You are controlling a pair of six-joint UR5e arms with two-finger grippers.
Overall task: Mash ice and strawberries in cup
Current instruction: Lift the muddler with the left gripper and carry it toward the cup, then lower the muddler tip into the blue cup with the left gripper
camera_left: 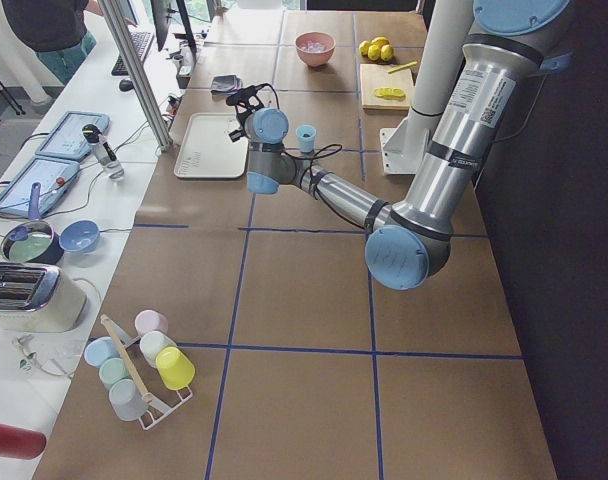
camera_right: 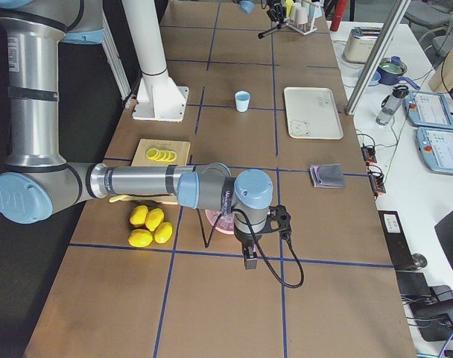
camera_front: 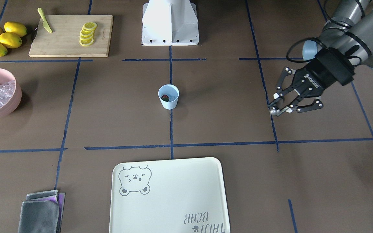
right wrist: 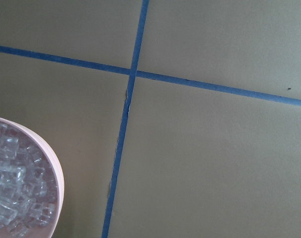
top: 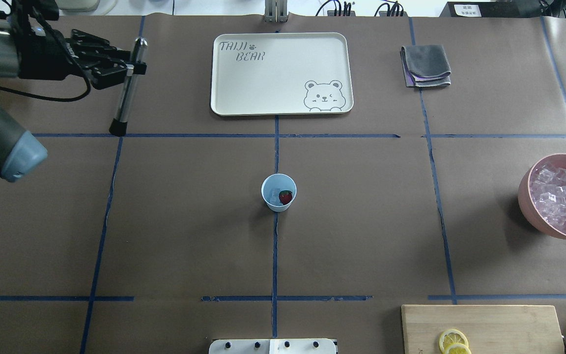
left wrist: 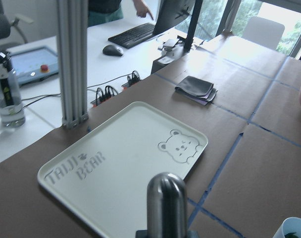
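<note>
While the left gripper [top: 130, 66] is clamping a metal masher [top: 125, 101] near its upper end, the cup [top: 279, 192] is sitting well apart from it at the middle of the table, on the blue tape line. It is holding one strawberry [top: 286, 196] and a little ice [top: 273, 195], both looking whole, so the mashing itself is not yet begun.

The masher is hanging roughly upright, its dark foot pointing down well clear of the table; it is not touching the surface. From that hand the cup is lying toward the robot and off to its right — so the coming move, as I judge it, is calling for a lift and a diagonal carry until the foot is hanging over the mouth, then a straight push down along the tool's long axis.

The right gripper [camera_right: 250, 259] is waiting beside the pink bowl [top: 528, 214] of ice, showing only in a side view — it is open.
</note>
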